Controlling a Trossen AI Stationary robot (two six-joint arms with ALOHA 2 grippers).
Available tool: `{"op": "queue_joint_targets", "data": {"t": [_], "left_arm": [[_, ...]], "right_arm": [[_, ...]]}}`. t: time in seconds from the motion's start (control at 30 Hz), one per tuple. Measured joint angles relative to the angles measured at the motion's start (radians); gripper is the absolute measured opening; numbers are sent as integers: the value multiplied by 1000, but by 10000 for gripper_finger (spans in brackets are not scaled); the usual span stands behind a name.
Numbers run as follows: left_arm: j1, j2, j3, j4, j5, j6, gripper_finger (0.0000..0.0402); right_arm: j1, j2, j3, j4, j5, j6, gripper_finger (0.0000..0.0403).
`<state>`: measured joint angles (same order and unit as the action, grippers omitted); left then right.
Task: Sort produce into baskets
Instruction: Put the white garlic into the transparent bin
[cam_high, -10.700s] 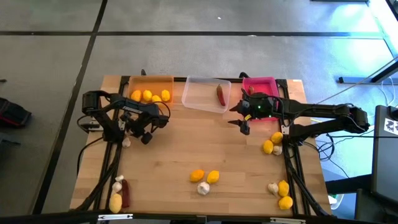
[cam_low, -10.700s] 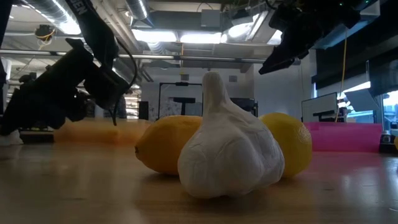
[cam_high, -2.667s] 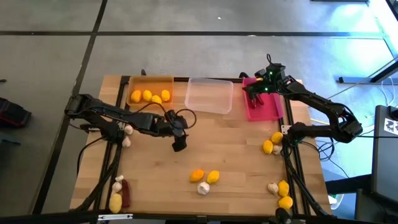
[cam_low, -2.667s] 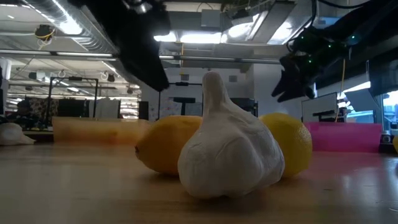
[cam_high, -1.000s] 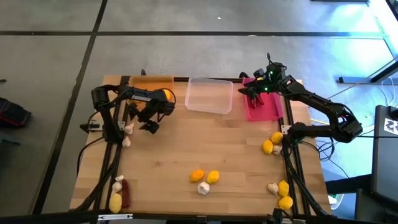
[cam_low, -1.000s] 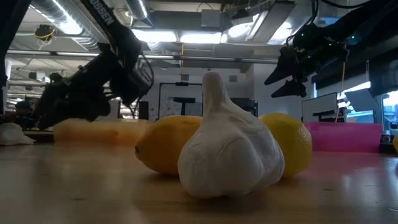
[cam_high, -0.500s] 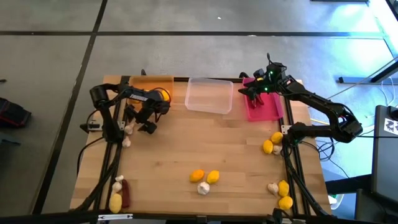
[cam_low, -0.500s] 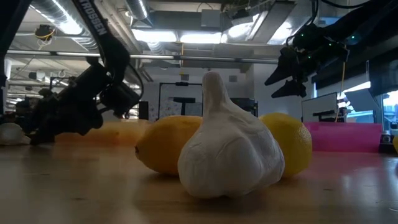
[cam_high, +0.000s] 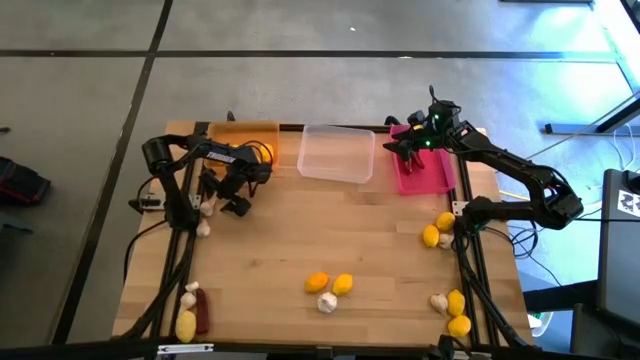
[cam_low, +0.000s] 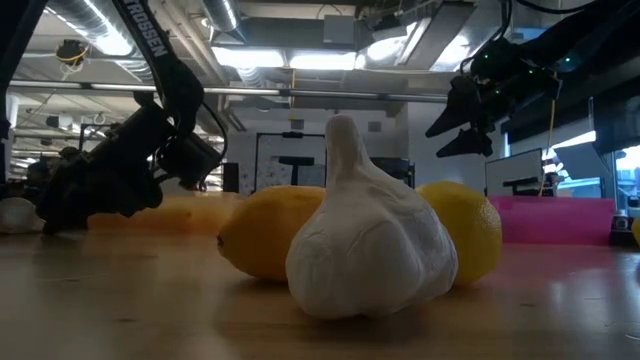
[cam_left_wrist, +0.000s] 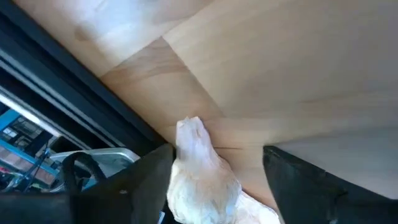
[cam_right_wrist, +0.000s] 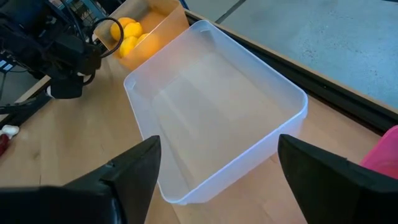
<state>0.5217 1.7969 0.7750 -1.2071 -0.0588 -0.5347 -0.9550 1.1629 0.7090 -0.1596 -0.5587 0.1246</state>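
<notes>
My left gripper (cam_high: 225, 203) is open, low at the table's left edge in front of the orange tray (cam_high: 243, 128). In the left wrist view its fingers (cam_left_wrist: 146, 183) stand on either side of a whitish garlic bulb (cam_left_wrist: 200, 177) that lies on the wood. A second bulb (cam_high: 203, 228) lies just nearer. My right gripper (cam_high: 405, 150) is open and empty above the pink tray (cam_high: 425, 175). The clear tray (cam_high: 337, 153) stands between the two trays. A lemon (cam_high: 263, 152) shows in the orange tray. My left gripper has one finger (cam_left_wrist: 155, 174) close against the garlic bulb's side (cam_left_wrist: 183, 168). I cannot tell whether it touches. The bulb lies on the table with its tip pointing away from the wrist.
Two lemons (cam_high: 330, 283) and a garlic bulb (cam_high: 327, 302) lie at the near middle. Lemons and garlic lie at the right edge (cam_high: 438, 232) and near right corner (cam_high: 455, 310). Garlic, a dark red chili (cam_high: 201, 310) and a lemon (cam_high: 186, 326) lie at the near left corner.
My left gripper has gone toward the table's left edge and down, toward the garlic bulb in front of the orange tray. Its fingers have opened.
</notes>
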Motion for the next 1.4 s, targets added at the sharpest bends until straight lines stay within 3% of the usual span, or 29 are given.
{"op": "queue_joint_targets", "data": {"t": [0.37, 0.7, 0.83, 1.17, 1.4], "left_arm": [[-1, 3, -2, 22, 29, 48, 104], [-53, 0, 8, 1, 8, 52, 21], [-108, -45, 41, -30, -21, 36, 9], [-234, -262, 138, -71, -28, -56, 16], [-322, -429, 193, 53, -80, -128, 17]], "right_arm": [[0, 0, 0, -1, 0, 0, 317], [0, 0, 0, -18, -45, 13, 317], [0, -8, 0, -19, -101, 21, 317], [0, -106, 0, -11, -100, 20, 317], [9, -173, 0, -48, -149, 47, 317]]}}
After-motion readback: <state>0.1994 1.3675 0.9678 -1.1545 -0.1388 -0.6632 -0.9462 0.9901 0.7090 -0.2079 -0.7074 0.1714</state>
